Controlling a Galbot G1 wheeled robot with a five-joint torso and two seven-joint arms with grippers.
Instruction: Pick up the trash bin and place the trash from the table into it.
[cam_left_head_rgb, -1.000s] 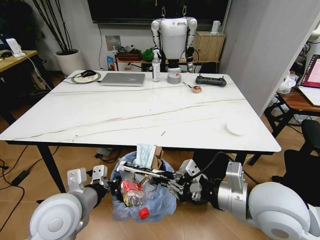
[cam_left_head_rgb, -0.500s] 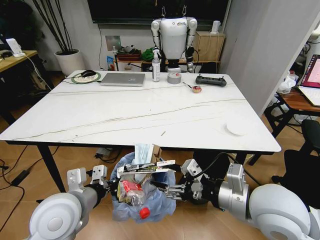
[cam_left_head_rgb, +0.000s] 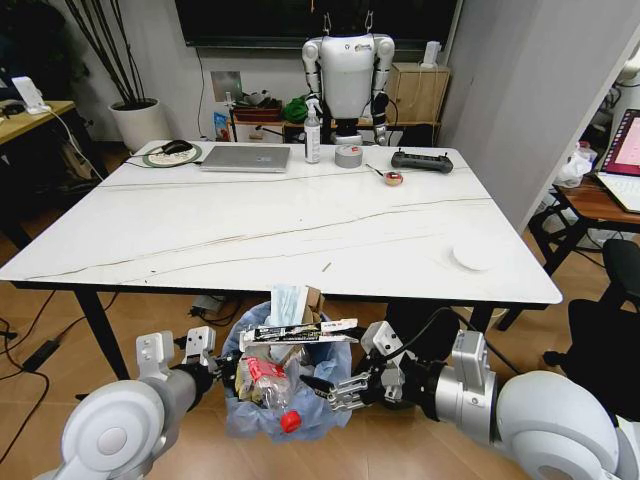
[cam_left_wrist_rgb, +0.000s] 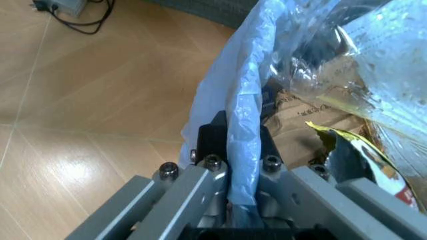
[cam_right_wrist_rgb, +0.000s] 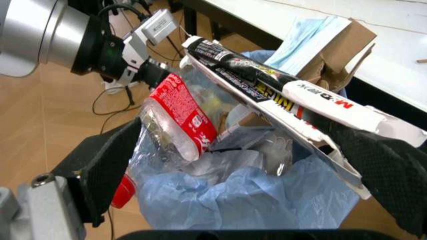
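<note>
Blue-bagged small round trash bin (cam_left_head_rgb: 285, 385) sits just below the near edge of the white marble-veined table (cam_left_head_rgb: 280, 230), stuffed with a red-labelled crushed bottle (cam_right_wrist_rgb: 179, 120) and a black-and-white wrapper (cam_right_wrist_rgb: 280, 95). Left gripper (cam_left_wrist_rgb: 233, 165) pinches the bin's rim; right gripper (cam_left_head_rgb: 335, 390), beside the bin, has fingers spread.

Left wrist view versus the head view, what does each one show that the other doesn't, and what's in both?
Left wrist alone: the left gripper's fingers shut on the bag-covered rim of the trash bin.

Head alone: the white table carrying a laptop, spray bottle and tape roll, plus the right gripper, open, beside the bin.

Both: the blue-lined bin stuffed with trash, including brown cardboard, above the wooden floor.
</note>
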